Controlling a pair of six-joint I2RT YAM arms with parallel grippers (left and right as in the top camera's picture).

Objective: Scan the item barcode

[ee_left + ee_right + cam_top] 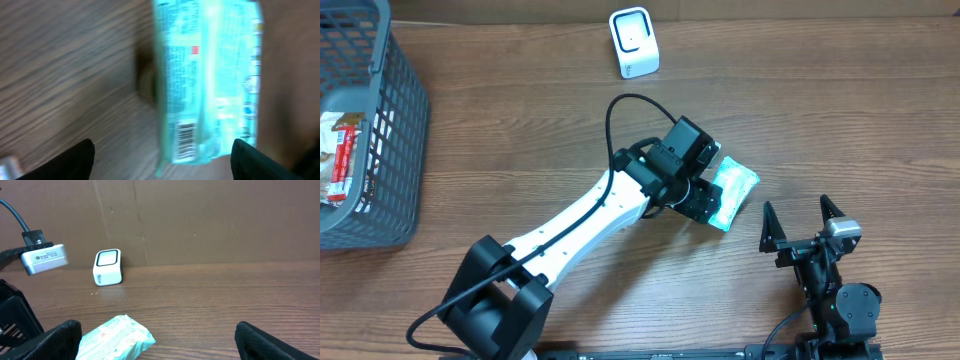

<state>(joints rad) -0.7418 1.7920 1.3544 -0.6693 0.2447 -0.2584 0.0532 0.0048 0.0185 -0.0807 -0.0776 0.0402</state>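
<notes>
Looking from the left, we found a grey mesh basket (405, 130) at the left edge of the table (520, 100), cut off by the frame. In it lay at least one red-and-white printed pack (342, 150), which we could not read. Right of the basket, the left arm (590, 215) reached from the near edge toward the middle, with a black cable (612, 115) looping above it. At the far edge, a little right of that loop, the small white scanner (634, 42) stood upright, well apart from everything else.

The pale green packet (738, 185) lay flat on the table, right of centre. The left gripper (705, 205) hung over its near-left end and hid that end from above. In the blurred left wrist view the barcode (184, 140) faced up at one corner of the packet. The two dark fingers (77, 160) stood wide, one on each side, and the left one was clear of the wrapper. Whether the other touched it we could not tell.

Farther right and nearer, the right gripper (796, 207) sat apart from the packet, its jaws spread fully wide and holding nothing. Its own view showed the scanner far off on the left, with a brown cardboard wall (200, 220) behind it.
</notes>
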